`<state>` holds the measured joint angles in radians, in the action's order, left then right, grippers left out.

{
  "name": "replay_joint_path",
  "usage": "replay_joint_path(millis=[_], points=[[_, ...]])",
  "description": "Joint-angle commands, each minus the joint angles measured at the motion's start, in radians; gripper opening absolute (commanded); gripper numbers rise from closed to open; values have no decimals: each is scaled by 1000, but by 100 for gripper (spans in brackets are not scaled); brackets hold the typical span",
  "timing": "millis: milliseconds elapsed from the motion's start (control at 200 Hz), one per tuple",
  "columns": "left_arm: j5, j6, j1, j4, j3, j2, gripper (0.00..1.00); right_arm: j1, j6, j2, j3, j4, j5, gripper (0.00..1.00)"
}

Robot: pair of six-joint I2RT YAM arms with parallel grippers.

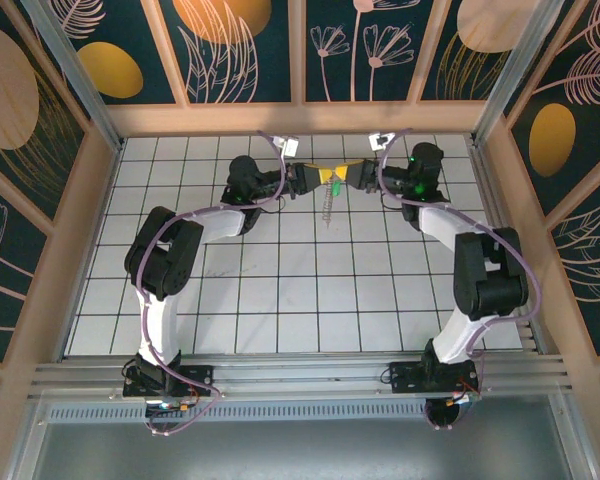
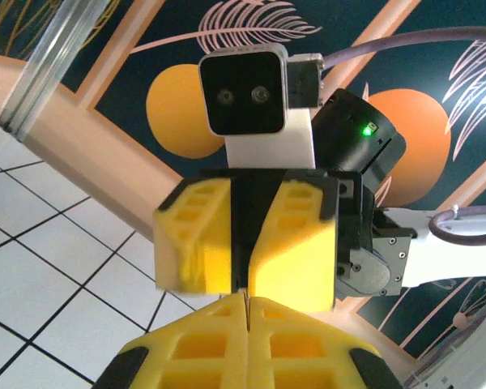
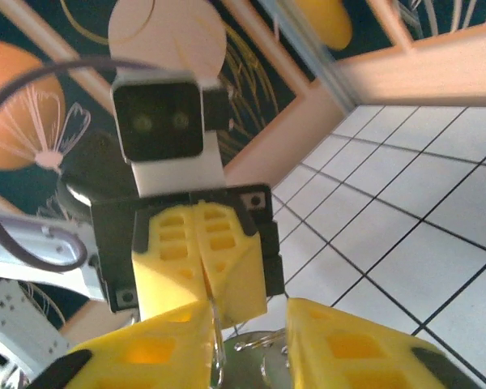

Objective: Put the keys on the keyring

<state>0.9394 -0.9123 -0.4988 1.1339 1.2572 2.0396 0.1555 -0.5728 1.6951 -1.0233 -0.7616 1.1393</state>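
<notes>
My two grippers meet tip to tip above the far middle of the tiled table (image 1: 280, 290). The left gripper (image 1: 315, 176) (image 2: 247, 298) is shut, pinching a thin grey wire of the keyring (image 3: 217, 340). The rest of the keyring (image 1: 326, 208) dangles below the fingertips as a jagged grey loop. The key's green head (image 1: 335, 187) hangs just under the meeting point, close against the ring. The right gripper (image 1: 352, 176) (image 3: 249, 320) stands open, with its yellow fingers on either side of the wire and a blurred greenish shape (image 3: 255, 371) low between them.
Wooden walls with dark floral panels (image 1: 300, 50) close in the table at the back and both sides. An aluminium rail (image 1: 300, 375) runs along the near edge by the arm bases. White tiles stretch from the grippers toward the near edge.
</notes>
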Motion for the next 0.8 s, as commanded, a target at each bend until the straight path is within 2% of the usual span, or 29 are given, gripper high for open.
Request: replay_joint_path(millis=[0, 270, 460, 566, 796], points=[[22, -16, -9, 83, 22, -21, 0, -58, -67, -83, 51, -125, -50, 34], [48, -45, -10, 105, 33, -31, 0, -72, -33, -138, 152, -166, -7, 43], [56, -56, -10, 107, 40, -39, 0, -64, -67, -137, 218, -291, 41, 47], [62, -69, -11, 116, 48, -33, 0, -48, -38, -143, 224, -276, 44, 53], [71, -88, -15, 129, 65, -27, 0, -16, 7, -137, 207, -249, 40, 54]])
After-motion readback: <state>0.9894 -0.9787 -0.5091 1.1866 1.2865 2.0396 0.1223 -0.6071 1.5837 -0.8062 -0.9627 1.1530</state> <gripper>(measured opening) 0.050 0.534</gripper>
